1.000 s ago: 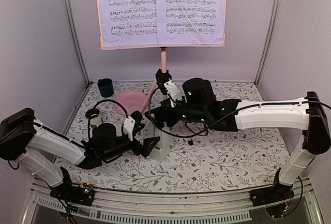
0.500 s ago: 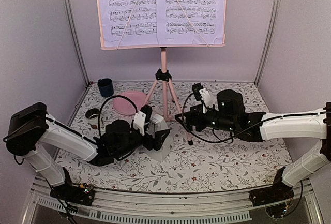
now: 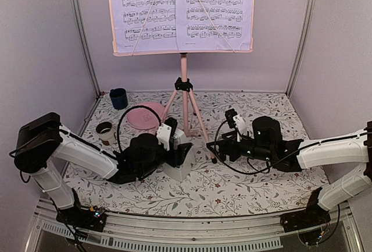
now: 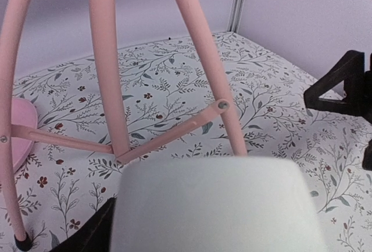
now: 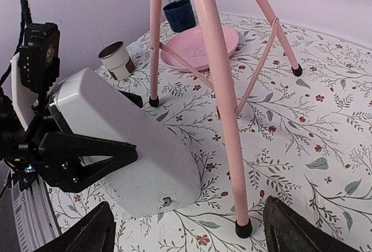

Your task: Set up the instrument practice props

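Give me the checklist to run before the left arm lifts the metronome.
1. Left tool around the metronome: ok, its fingers straddle the body.
2. Grip closed firmly: cannot tell. One finger lies along the near side, and the other is hidden.
3. Right tool out of the way: ok. It is open, empty and apart from the metronome.
4. Music stand clearance: ok but tight. The nearest leg stands close beside the metronome without touching it.
5. Sheet music in place: ok, both pages sit on the stand's desk.
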